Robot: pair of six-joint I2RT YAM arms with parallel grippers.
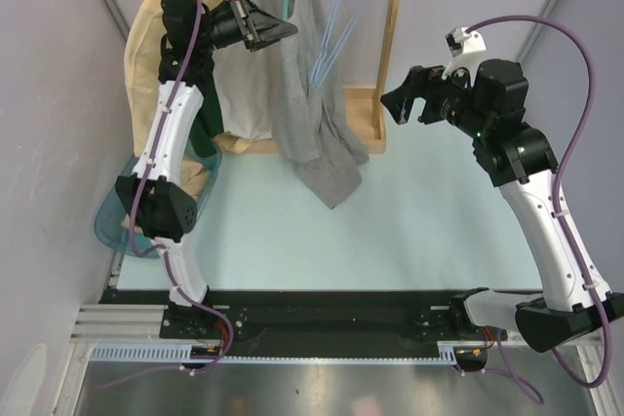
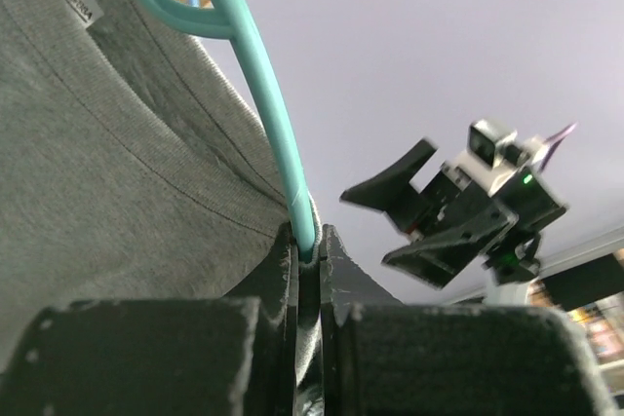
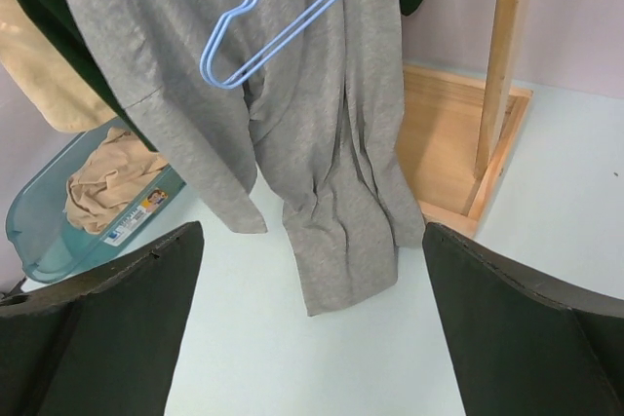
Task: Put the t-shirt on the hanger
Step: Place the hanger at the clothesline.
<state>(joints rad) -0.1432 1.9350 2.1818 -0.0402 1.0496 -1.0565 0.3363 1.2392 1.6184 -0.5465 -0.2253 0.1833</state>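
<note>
Left tool [image 2: 310, 241] pinched shut on hanger [image 2: 268, 104]; right tool [image 1: 413, 104] wide open, empty. Best: steady hanger, right tool straightens t-shirt [image 1: 307, 114].

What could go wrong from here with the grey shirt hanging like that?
The t-shirt hangs loosely from the hanger, so it may slide off. The left gripper pinches only the thin bar, which could twist. A pale blue hanger hangs just in front of the shirt and may snag it.

White-and-black arms [image 1: 171, 133], purple cables [image 1: 589, 70]
</note>
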